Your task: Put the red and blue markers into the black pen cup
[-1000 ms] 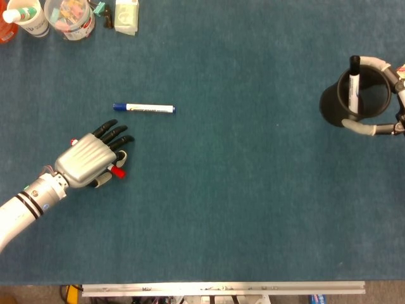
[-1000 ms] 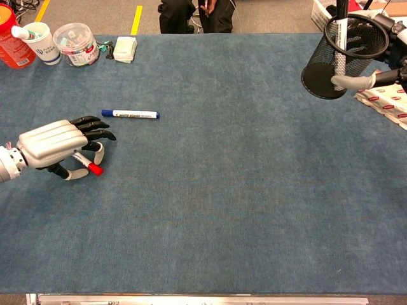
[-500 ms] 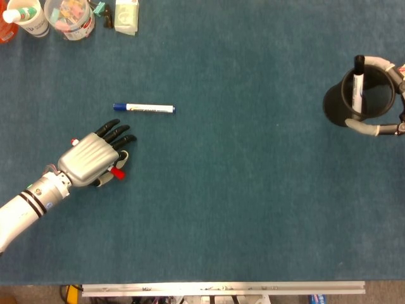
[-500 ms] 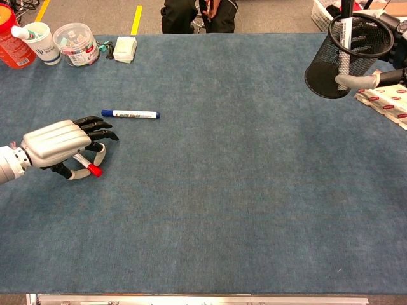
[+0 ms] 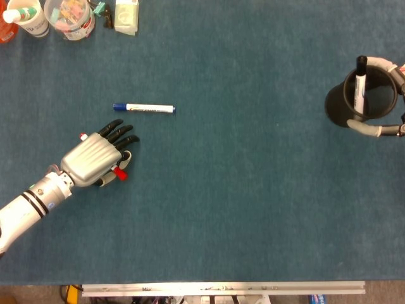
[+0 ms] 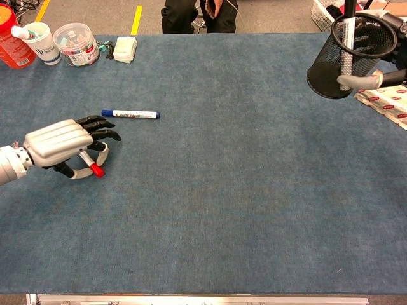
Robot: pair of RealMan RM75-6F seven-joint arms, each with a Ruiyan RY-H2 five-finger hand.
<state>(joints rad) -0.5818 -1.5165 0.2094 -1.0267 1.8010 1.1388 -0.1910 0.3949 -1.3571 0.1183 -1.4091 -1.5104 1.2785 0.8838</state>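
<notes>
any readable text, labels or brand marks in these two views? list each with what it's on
Nothing reads clearly in either view.
Blue marker: dark print along the white barrel, too small to read.
Packets at the right edge of the chest view: red labels, blurred.
White cup and clear tub at the top left: coloured markings, unreadable.
Marker in the black pen cup: print on the barrel, unreadable.

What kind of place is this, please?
Probably a robot lab or workshop, not a home: a blue felt-covered table, yellow tape lines on the floor, a seated person behind the table, and a tub of supplies.
</notes>
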